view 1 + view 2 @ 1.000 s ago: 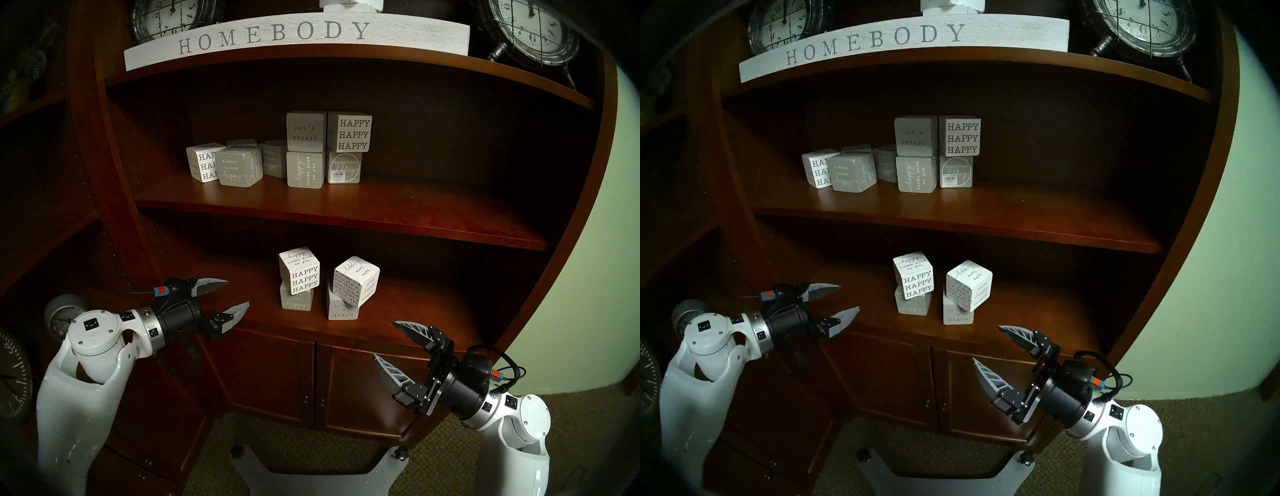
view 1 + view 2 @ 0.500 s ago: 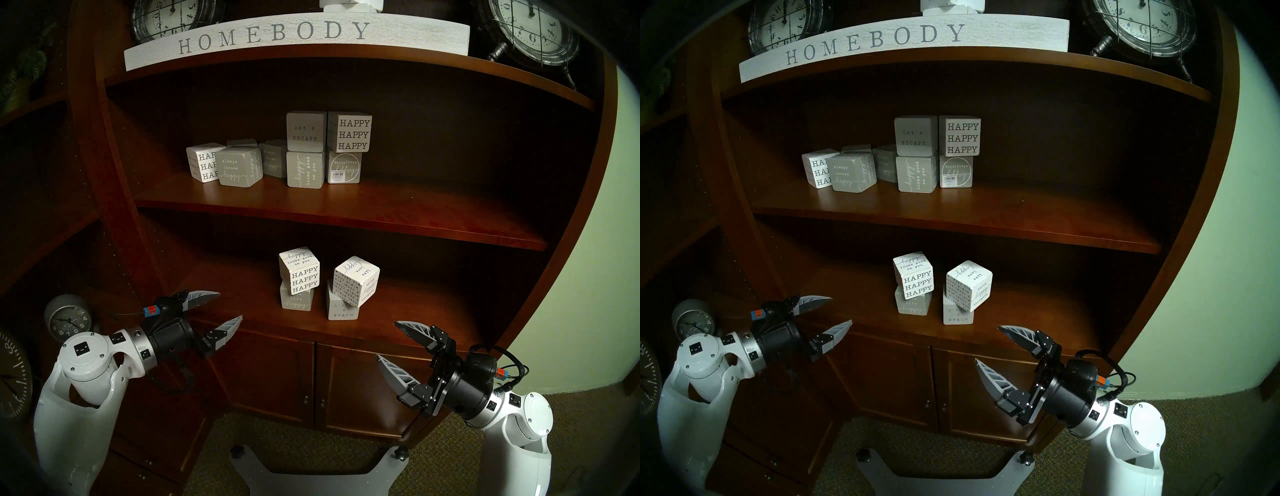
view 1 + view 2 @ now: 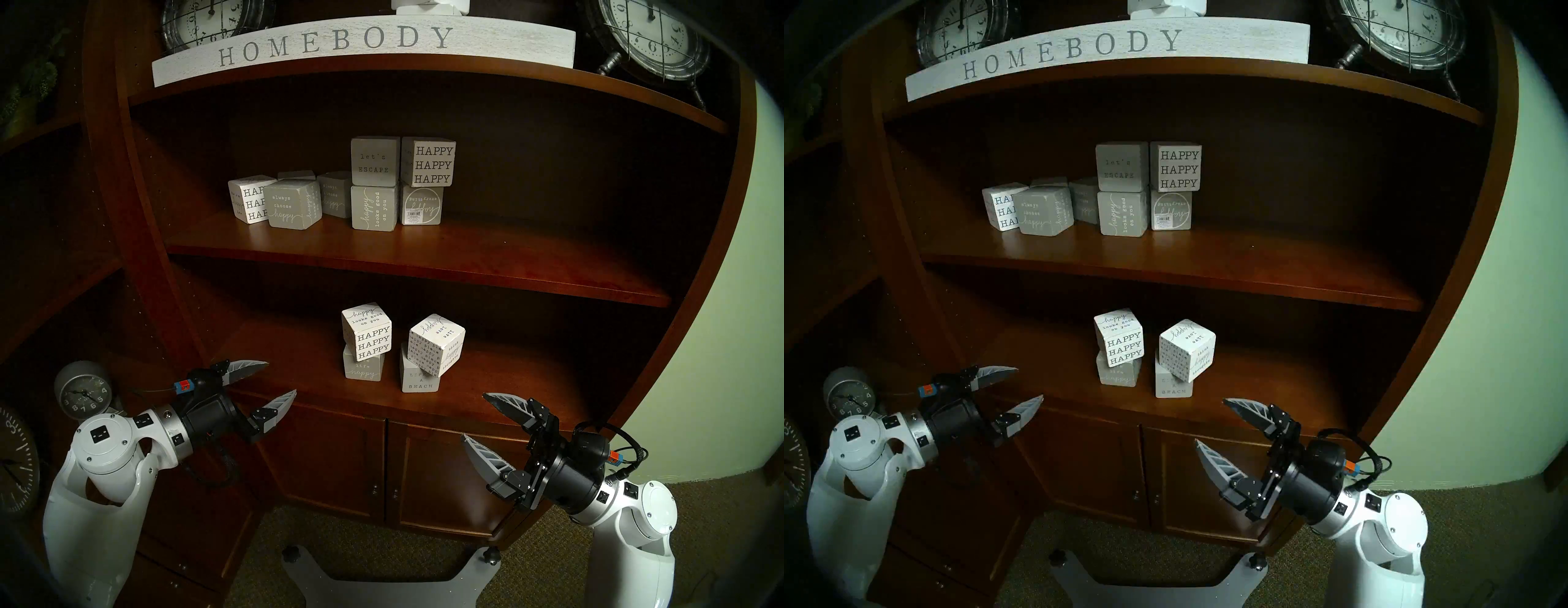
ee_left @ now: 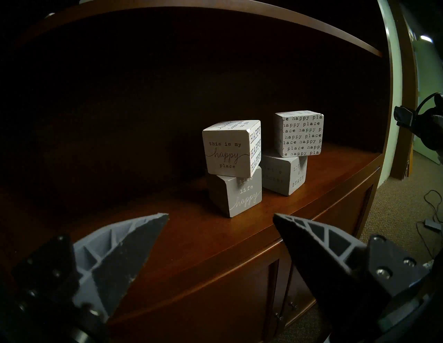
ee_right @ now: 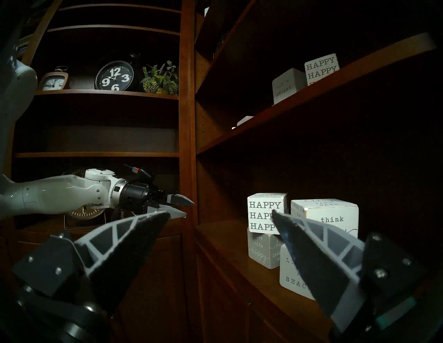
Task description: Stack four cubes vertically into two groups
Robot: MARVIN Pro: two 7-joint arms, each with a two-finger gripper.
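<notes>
Two stacks of two cubes stand on the lower shelf (image 3: 322, 395). On the left, a white "HAPPY HAPPY HAPPY" cube (image 3: 367, 332) (image 4: 230, 148) rests on the grey "live life happy" cube (image 3: 363, 368) (image 4: 236, 194). On the right, a white "think happy thoughts" cube (image 3: 436, 344) (image 5: 333, 215) sits skewed on the pale "LIFE'S A BEACH" cube (image 3: 418, 378) (image 4: 285, 177). My left gripper (image 3: 282, 377) hangs open and empty at the shelf's left front. My right gripper (image 3: 473, 415) is open and empty below the shelf's front right.
The middle shelf (image 3: 424, 254) carries several more word cubes, among them "let's ESCAPE" (image 3: 375, 161). A HOMEBODY sign (image 3: 339, 42) and clocks sit on top. Cabinet doors (image 3: 382, 467) lie below the lower shelf. A side unit on the left holds a small clock (image 3: 82, 392).
My left gripper has dropped lower and drawn back a little to the left, still open. The right gripper has hardly shifted. The cubes have stayed put.
</notes>
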